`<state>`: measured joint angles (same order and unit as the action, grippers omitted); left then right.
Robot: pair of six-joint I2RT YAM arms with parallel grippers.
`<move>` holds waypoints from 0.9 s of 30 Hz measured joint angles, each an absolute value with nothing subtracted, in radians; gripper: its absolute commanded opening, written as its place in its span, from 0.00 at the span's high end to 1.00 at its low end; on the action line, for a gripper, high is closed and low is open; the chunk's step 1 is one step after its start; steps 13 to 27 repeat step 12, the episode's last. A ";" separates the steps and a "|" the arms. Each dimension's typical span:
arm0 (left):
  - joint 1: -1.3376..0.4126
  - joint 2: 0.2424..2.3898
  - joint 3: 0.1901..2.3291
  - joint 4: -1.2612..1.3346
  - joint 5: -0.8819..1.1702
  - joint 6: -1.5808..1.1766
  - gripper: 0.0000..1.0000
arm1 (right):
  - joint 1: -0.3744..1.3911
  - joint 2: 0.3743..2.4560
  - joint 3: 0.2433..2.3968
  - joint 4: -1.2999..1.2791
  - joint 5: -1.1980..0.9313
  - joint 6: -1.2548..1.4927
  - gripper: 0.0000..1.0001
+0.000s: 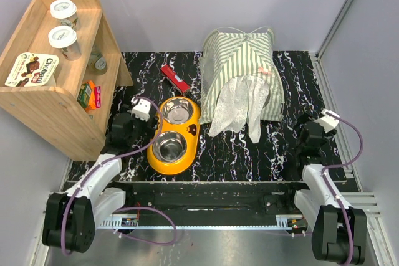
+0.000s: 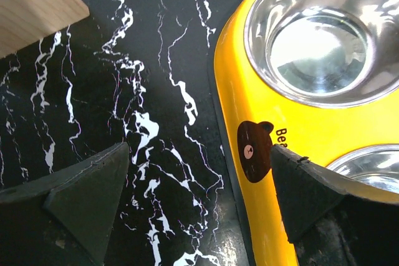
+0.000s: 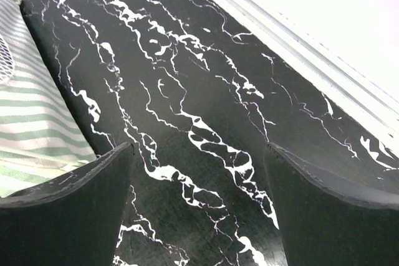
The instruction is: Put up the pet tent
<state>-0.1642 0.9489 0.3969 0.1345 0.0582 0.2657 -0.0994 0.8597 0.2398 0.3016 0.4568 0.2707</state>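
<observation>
Green-and-white striped fabric pet tent (image 1: 240, 70) stands upright at the far side of the black, white-veined marble-pattern table (image 1: 249, 154), right of centre. Its thin poles (image 1: 244, 29) arch across the top. Its white lace curtains (image 1: 240, 107) hang down the near face and spill onto the table. In the right wrist view a strip of the striped fabric shows at the left edge.

Just left of the tent lies a yellow oval plastic feeder (image 1: 187, 130) with two round steel bowls, and a flat red bar-shaped packet (image 1: 176, 78) lies beyond it. Further left, a slanted light wooden shelf (image 1: 53, 104) holds two white-lidded cups (image 1: 63, 9), a flat chocolate-drink carton (image 1: 31, 70) and small orange and green packets (image 1: 90, 95).

The right gripper (image 3: 199, 147) hangs over bare marbled surface to the right of the tent, well apart from it, with its dark fingers (image 3: 75, 204) spread wide and nothing between them. The left gripper (image 2: 199, 151) sits at the feeder's left side, also spread and holding nothing. One of its fingers is over the table and the other over the yellow edge, beside a brown bear logo (image 2: 254, 151). Whether that finger touches the feeder cannot be told.
</observation>
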 measured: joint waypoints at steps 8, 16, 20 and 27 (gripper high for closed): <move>-0.164 0.989 0.343 0.236 0.010 0.223 0.01 | -0.099 0.876 0.211 0.420 0.463 0.287 0.11; -0.164 0.992 0.342 0.252 0.017 0.224 0.01 | -0.099 0.880 0.192 0.447 0.462 0.297 0.11; -0.164 0.992 0.342 0.252 0.017 0.224 0.01 | -0.099 0.880 0.192 0.447 0.462 0.297 0.11; -0.164 0.992 0.342 0.252 0.017 0.224 0.01 | -0.099 0.880 0.192 0.447 0.462 0.297 0.11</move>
